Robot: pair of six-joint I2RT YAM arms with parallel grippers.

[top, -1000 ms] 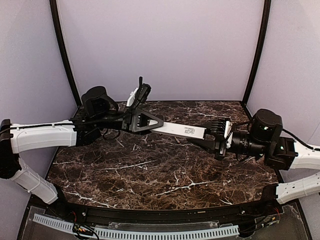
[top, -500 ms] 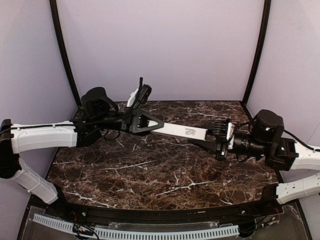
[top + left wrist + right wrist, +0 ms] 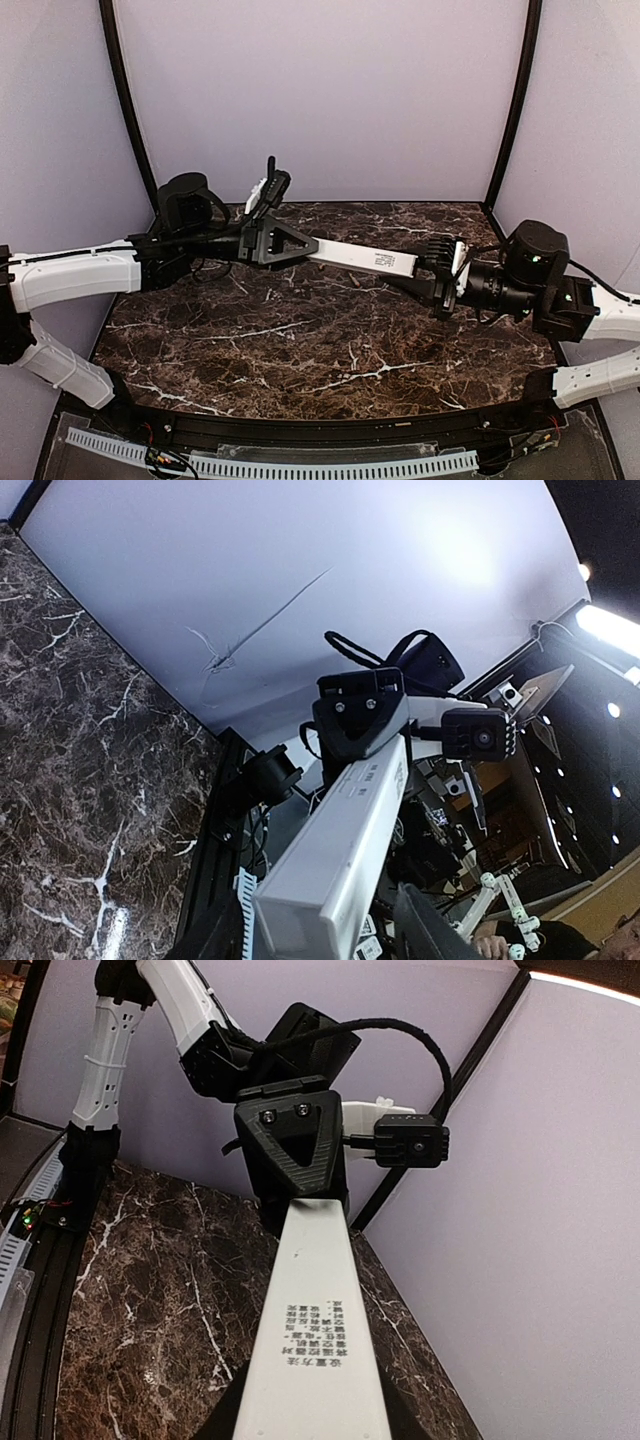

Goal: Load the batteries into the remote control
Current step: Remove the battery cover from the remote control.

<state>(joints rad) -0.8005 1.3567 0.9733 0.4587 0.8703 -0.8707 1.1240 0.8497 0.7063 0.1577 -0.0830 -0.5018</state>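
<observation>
While the slim white bar-shaped remote control (image 3: 365, 260) hangs above the far half of the dark marbled stone surface (image 3: 300, 340), right end clenched in the right tool (image 3: 428, 270), left end between the fingers of the left tool (image 3: 308, 248) (firm or slack, cannot tell), a one-sided hold is the risk. If the left is loose, the long bar may lever out of the right jaws and drop. Small dark-and-gold batteries: two on the stone surface.

Remote control (image 3: 362, 259): slim white bar, aloft, near level, grey print upward, end clamped in right pincer (image 3: 428, 270)
</observation>
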